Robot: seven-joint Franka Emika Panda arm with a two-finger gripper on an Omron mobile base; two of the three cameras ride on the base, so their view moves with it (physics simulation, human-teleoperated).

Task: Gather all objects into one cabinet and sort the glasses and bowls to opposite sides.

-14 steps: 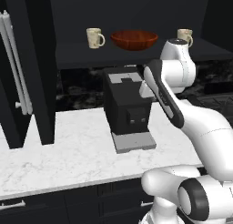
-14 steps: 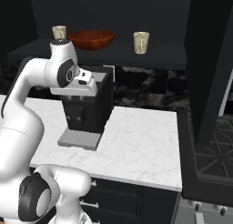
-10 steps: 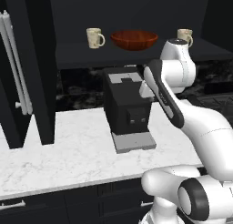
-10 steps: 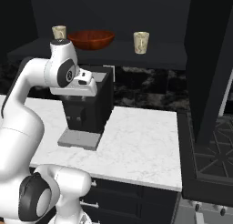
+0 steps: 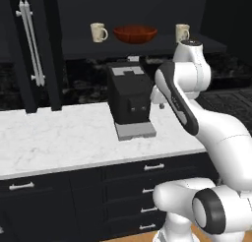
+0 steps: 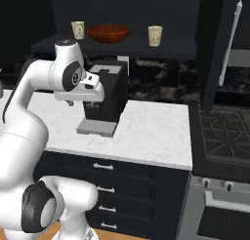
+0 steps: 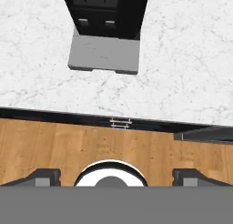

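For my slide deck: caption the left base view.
Two mugs flank a bowl on the shelf above the coffee machine.

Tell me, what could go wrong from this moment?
The open gripper points down at the counter, far from the shelf. Rising, the arm may hit the coffee machine. The bowl sits between the mugs, so moving one mug across could knock it.
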